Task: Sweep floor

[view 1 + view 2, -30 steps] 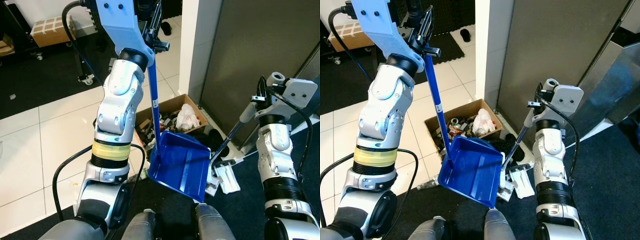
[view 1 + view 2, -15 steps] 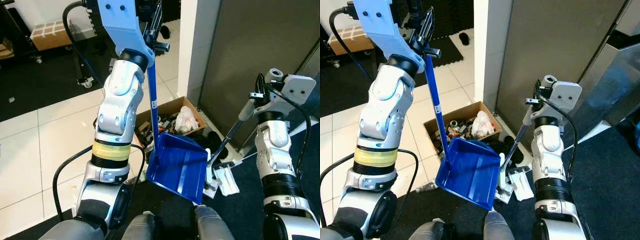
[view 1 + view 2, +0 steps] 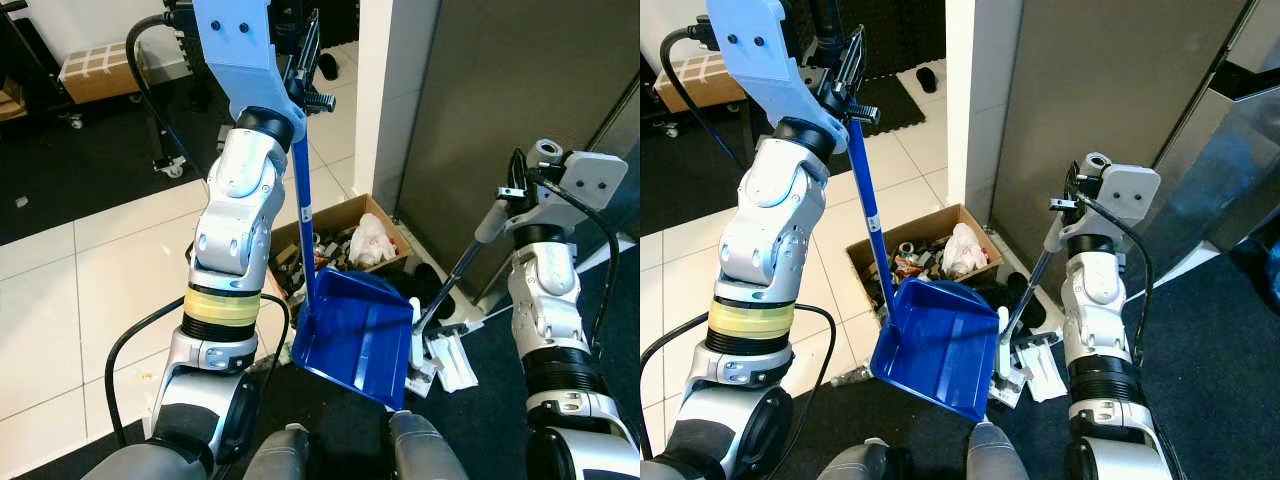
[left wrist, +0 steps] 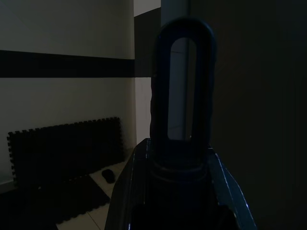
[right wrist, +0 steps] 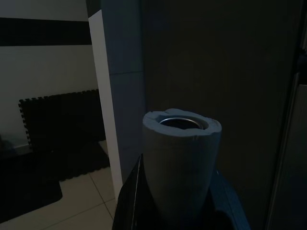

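Open white tile floor to the robot's left; a wall corner and grey panel close ahead, dark carpet underfoot. Blue dustpan, long upright handle, hangs tilted just before a cardboard box of rubbish. Left gripper clamps the dustpan handle top; right gripper clamps the grey broom handle end.

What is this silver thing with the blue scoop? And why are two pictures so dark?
It's a house robot seen from cameras on its own head, looking down at its two silver arms. Its left gripper holds a blue dustpan by the long handle. Its right gripper holds a broom by its grey stick. Behind the dustpan, a cardboard box full of rubbish sits on the white tile floor. The dark pictures come from small cameras on its wrists, looking at the tops of the handles.
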You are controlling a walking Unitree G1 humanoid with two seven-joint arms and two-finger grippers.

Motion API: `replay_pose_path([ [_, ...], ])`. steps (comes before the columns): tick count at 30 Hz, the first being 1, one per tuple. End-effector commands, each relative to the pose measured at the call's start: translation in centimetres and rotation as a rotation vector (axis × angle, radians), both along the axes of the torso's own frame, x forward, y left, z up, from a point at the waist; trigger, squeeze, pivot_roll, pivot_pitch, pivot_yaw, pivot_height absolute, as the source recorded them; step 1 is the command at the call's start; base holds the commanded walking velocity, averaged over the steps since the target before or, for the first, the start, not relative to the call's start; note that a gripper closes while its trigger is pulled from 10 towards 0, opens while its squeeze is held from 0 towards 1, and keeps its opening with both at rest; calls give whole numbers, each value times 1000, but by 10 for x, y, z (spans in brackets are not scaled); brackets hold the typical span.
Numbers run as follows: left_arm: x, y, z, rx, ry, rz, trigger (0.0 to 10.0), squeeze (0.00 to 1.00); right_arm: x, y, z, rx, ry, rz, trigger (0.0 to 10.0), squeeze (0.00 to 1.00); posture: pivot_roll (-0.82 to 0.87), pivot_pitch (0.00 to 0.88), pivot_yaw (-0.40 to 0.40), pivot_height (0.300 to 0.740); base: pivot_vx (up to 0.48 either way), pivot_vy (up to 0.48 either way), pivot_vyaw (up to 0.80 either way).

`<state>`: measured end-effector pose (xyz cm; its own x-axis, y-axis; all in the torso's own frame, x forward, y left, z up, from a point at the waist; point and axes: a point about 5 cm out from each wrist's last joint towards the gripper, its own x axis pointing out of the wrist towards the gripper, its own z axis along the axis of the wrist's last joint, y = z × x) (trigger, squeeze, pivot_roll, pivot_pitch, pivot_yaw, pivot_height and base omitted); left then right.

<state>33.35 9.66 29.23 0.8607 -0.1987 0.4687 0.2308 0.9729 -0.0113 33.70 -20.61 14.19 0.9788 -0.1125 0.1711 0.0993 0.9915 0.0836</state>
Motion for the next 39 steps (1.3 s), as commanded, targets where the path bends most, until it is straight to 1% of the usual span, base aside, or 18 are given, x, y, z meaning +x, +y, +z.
replay_pose_path([
  [1,-4,-2,6,-13,-35,-5,10000,0,1,-1,8,9,-48,-1,10000,0,-81,3,-2,740,0,0,0],
  [13,-4,-2,5,-29,-35,-6,10000,0,3,1,9,2,-49,9,10000,0,-83,0,-5,740,0,0,0],
  [39,-4,-1,7,-18,-43,-13,10000,0,2,2,6,8,-44,4,10000,0,-78,2,7,740,-373,0,0],
])
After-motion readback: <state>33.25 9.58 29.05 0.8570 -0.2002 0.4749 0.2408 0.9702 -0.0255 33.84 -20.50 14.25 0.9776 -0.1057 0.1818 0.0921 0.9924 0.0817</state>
